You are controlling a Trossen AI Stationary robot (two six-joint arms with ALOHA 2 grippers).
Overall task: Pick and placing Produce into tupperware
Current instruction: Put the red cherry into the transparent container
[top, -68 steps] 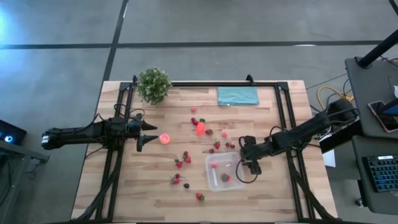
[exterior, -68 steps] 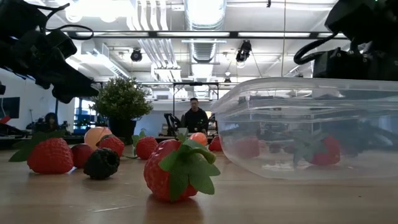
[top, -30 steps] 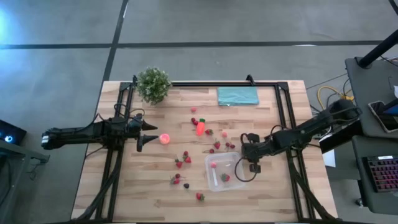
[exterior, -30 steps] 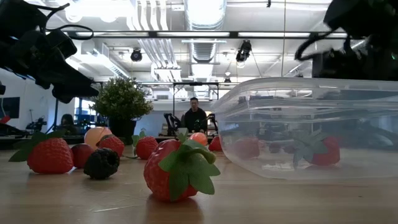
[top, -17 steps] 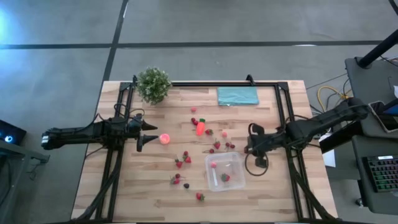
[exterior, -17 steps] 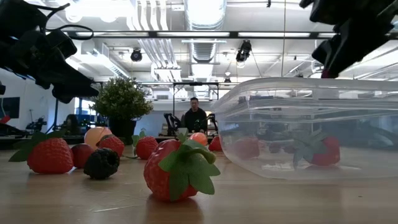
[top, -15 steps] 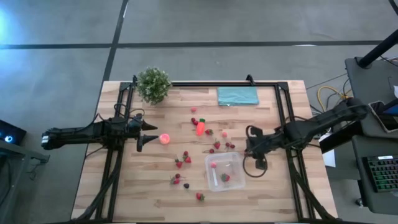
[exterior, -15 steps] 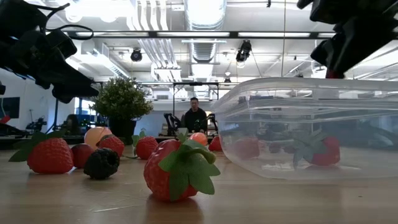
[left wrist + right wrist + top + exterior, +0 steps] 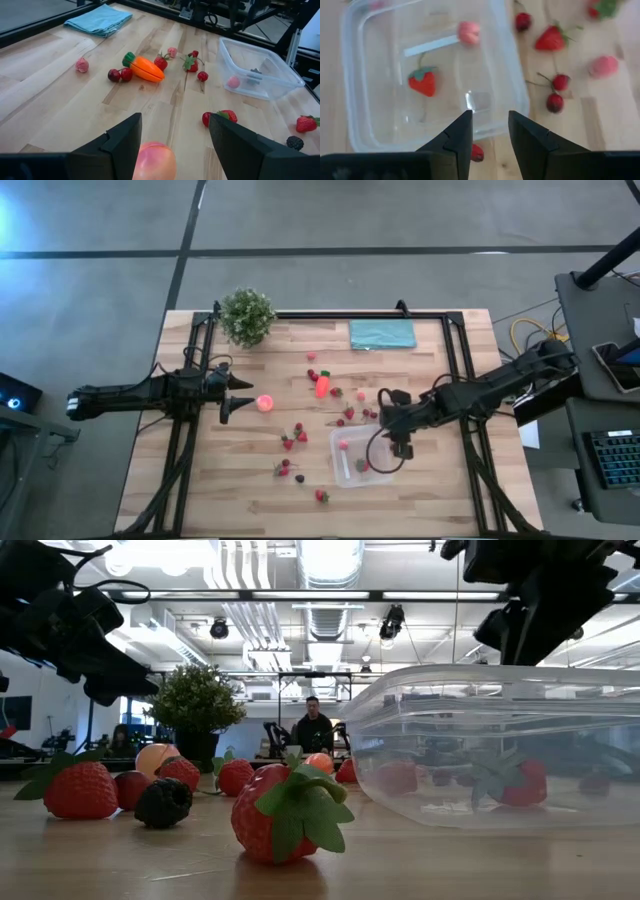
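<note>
The right gripper (image 9: 398,448), fingers apart and empty, is hanging over the clear tupperware (image 9: 376,435) holding a strawberry (image 9: 422,83) and a pink piece (image 9: 469,31), probably lining up for nearby cherries (image 9: 554,101), while the left gripper (image 9: 175,145) is waiting, open, just short of the pink-orange ball (image 9: 154,160).

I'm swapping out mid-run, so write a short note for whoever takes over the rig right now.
Left gripper: open, empty, just short of the pink-orange ball.
Right gripper: open, empty, above the tub's rim.
Done: a strawberry and a pink piece are in the tub.
Left: the carrot, the ball and the scattered strawberries, cherries and dark berries are on the table.
</note>
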